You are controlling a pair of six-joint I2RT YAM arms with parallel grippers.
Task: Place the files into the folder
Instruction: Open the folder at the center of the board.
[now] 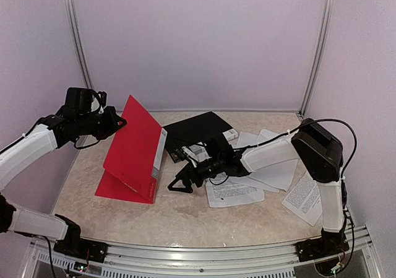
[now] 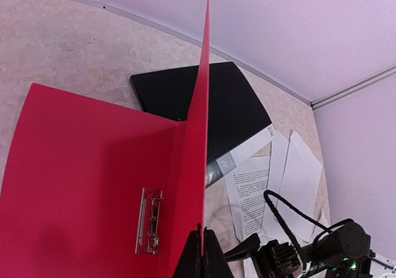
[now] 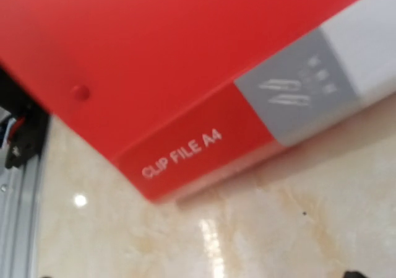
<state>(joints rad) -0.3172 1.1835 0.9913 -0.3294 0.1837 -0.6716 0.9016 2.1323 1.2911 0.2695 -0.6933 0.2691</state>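
The red folder [image 1: 133, 151] stands open on the table, its front cover lifted steeply. My left gripper [image 1: 119, 123] is shut on the cover's top edge. In the left wrist view the cover [image 2: 205, 92] runs edge-on out of the gripper [image 2: 203, 253], and a metal clip [image 2: 148, 222] sits on the inner back panel. The files [image 1: 232, 191] lie loose to the right, some printed, some blank [image 2: 300, 173]. My right gripper [image 1: 176, 184] is low and open above the table beside the folder's spine [image 3: 179, 154], which reads "CLIP FILE A4". It holds nothing.
A black folder [image 1: 195, 129] lies flat behind the red one, beside the papers. One printed sheet [image 1: 303, 200] lies apart near the right arm's base. The lilac walls [image 1: 198, 43] close in the table at the back and on both sides.
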